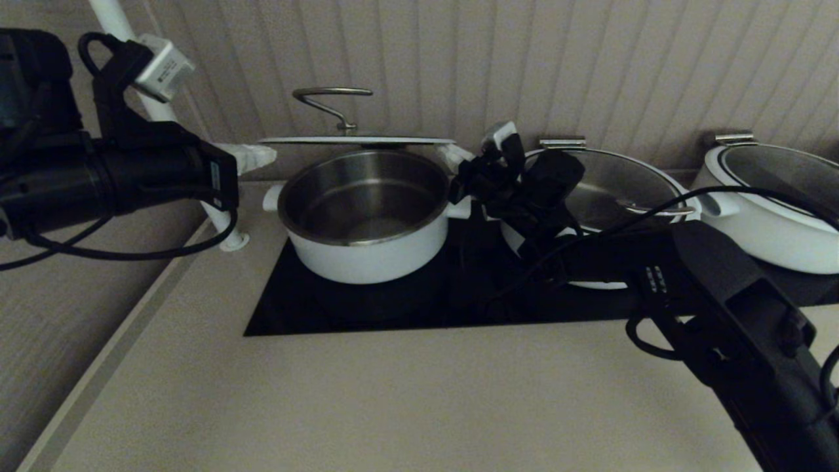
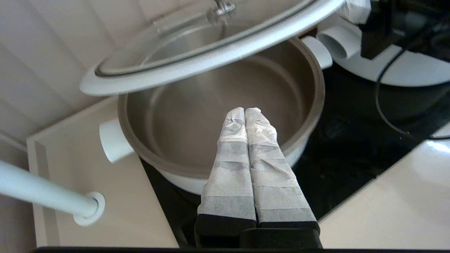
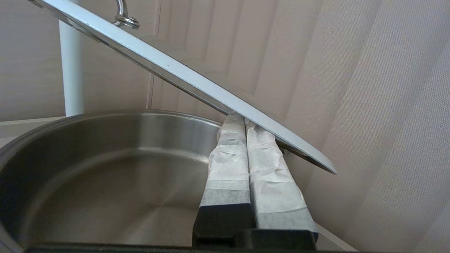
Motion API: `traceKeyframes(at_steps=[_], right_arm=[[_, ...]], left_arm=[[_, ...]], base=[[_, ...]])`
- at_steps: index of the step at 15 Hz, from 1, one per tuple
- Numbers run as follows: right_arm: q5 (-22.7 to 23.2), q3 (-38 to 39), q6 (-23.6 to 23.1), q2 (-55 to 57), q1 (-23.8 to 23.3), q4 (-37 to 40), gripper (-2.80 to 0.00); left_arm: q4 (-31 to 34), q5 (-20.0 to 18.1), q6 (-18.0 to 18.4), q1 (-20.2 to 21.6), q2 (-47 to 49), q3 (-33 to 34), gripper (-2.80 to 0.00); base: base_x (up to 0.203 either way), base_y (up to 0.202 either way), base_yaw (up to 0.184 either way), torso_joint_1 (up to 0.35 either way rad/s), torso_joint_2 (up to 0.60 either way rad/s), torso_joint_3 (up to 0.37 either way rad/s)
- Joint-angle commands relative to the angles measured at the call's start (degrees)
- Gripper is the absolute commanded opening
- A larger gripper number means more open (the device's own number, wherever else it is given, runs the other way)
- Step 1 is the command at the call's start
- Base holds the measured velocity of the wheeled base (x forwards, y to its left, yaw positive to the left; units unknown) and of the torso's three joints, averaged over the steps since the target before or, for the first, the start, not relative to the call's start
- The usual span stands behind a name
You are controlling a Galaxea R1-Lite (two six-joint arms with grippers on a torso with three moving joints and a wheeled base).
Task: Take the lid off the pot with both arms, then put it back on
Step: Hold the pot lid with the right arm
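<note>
The lid [image 1: 357, 139] hangs level a little above the open pot [image 1: 367, 249], which stands on the black hob. My right gripper [image 1: 459, 156] is shut at the lid's right edge, and in the right wrist view the lid's rim [image 3: 197, 84] lies on top of its fingertips [image 3: 232, 123]. My left gripper [image 1: 262, 156] is shut just under the lid's left edge. In the left wrist view its tips [image 2: 245, 110] point over the pot's steel inside [image 2: 182, 133], with a gap to the lid [image 2: 211, 59] above them.
Two wider white pots with glass lids stand to the right, one [image 1: 609, 190] just behind my right arm and one [image 1: 773, 196] at the far right. A white pole [image 1: 157, 111] stands at the back left. The panelled wall is close behind the pots.
</note>
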Motion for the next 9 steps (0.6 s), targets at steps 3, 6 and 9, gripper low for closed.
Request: traceKeyframes(at_steps=[3,6,9], right_arm=[[0.13,-0.03,-0.07,-0.05,-0.04,-0.44,-2.8],[0.13,-0.03,-0.07,0.04,0.02,-0.44,-2.8],[0.13,-0.03,-0.07,-0.05,0.02,-0.44,-2.8]], left_arm=[[-0.41,-0.3,0.37,-0.18,-1.28,4.32,-2.8],[-0.52,-0.23,0.58,-0.22,-0.29,4.91,-2.8],[-0.69,-0.14,0.42,-0.49,1.02,4.95,-2.8]], base=[[0.0,0.0,0.0,0.0,0.0,0.0],[0.0,0.0,0.0,0.0,0.0,0.0],[0.0,0.0,0.0,0.0,0.0,0.0]])
